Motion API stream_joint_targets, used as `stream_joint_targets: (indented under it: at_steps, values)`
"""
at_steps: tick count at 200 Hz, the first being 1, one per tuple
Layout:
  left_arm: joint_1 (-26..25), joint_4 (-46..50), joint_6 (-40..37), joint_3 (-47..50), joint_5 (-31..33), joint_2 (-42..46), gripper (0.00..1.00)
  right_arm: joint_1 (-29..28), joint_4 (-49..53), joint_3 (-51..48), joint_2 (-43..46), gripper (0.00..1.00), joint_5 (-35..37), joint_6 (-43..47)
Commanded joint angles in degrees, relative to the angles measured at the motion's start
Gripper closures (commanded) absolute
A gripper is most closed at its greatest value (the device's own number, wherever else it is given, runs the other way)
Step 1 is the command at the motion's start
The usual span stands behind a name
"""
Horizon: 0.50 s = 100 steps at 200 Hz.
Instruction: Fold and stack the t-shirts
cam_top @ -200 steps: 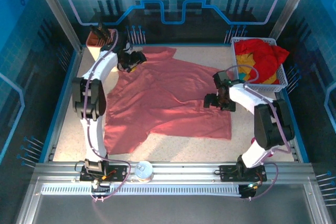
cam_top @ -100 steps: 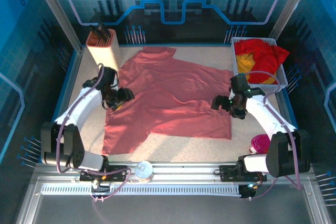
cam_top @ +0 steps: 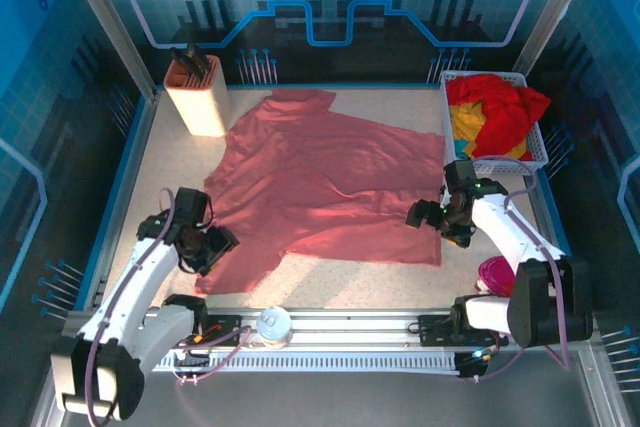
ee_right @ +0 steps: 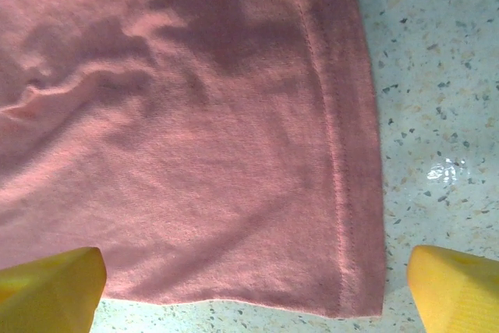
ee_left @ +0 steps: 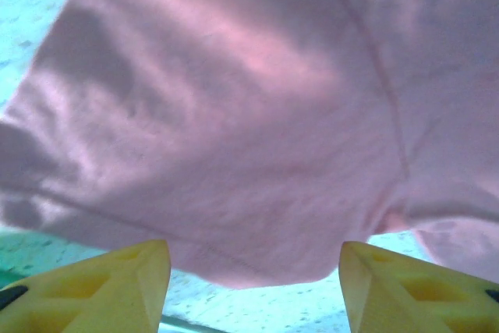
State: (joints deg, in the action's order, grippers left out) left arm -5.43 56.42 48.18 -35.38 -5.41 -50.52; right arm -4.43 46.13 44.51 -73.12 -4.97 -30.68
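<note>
As it lies spread, salmon t-shirt (cam_top: 330,182) runs crosswise; hem (stitched) rightward.

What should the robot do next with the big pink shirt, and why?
Probably lower both arms and pinch the pink shirt at its near edge. The left jaws stand open over its near-left corner, the right jaws open over its near-right hem corner, nothing held, and the shirt lies spread out, not yet folded.

The spread t-shirt (cam_top: 330,182) is salmon-pink, the table (cam_top: 150,197) pale-speckled, the basket (cam_top: 505,164) white, its shirts (cam_top: 505,112) red and apparently yellow.
</note>
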Motion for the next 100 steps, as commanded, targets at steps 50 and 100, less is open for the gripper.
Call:
stream_joint_targets:
  at_steps: [50, 100]
  values:
    - [-8.16, 0.93, 11.76, 4.06, 5.32, -3.23, 0.39, 0.43, 2.99, -3.04, 1.08, 0.0, 0.74, -3.32]
    - [-12.01, -0.23, 12.25, 6.94, 5.18, -6.17, 0.38, -1.03, 1.6, -6.3, 3.55, 0.0, 1.73, -9.86]
